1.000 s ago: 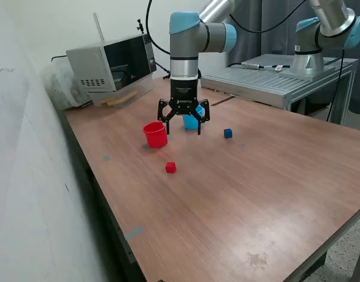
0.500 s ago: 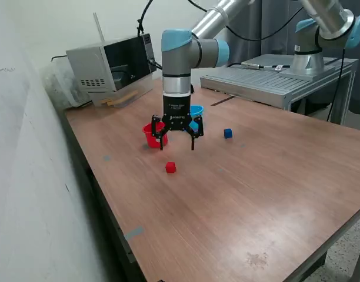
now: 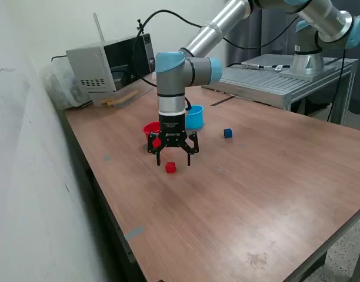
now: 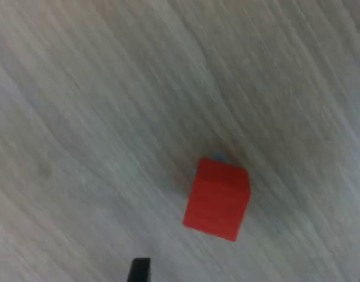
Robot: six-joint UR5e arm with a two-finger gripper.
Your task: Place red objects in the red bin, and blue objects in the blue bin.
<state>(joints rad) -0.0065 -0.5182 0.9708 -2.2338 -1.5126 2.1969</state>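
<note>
A small red cube (image 3: pixel 170 168) lies on the wooden table (image 3: pixel 256 194), and my gripper (image 3: pixel 172 161) hangs open just above it, fingers spread to either side. In the wrist view the red cube (image 4: pixel 217 199) sits on the wood grain, with two dark fingertips (image 4: pixel 139 270) at the frame's edge. The red bin (image 3: pixel 149 130) stands behind the gripper, mostly hidden by it. Past it stands the light blue bin (image 3: pixel 195 117). A dark blue cube (image 3: pixel 227 133) rests on the table toward the exterior view's right.
A grey microwave (image 3: pixel 109 64) sits at the back corner of the table. A metal platform (image 3: pixel 274 76) holding a second arm (image 3: pixel 321 29) stands behind the table. A wall runs along the exterior view's left.
My arm has swung from above the bins toward the table's front and come down over the red cube. The gripper stays open.
</note>
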